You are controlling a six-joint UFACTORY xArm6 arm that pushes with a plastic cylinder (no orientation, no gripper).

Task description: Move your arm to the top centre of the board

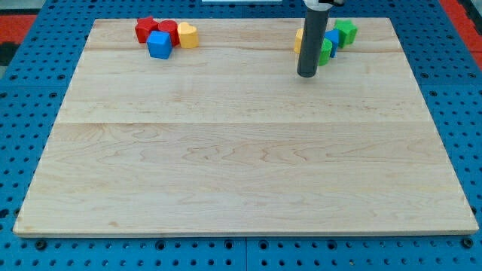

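My tip [306, 74] rests on the wooden board [241, 150] near the view's top, right of centre. Just behind and right of the rod sits a cluster: a yellow block [299, 39] mostly hidden by the rod, a green block [325, 51], a blue block [332, 40] and a green star-like block [346, 31]. The tip is just below-left of this cluster. At the top left lies another cluster: a red star-like block [145, 29], a red block [167, 31], a blue cube [160, 45] and a yellow heart-like block [187, 35].
The board lies on a blue perforated table [22, 113]. A red area [459, 19] shows at the view's top right corner.
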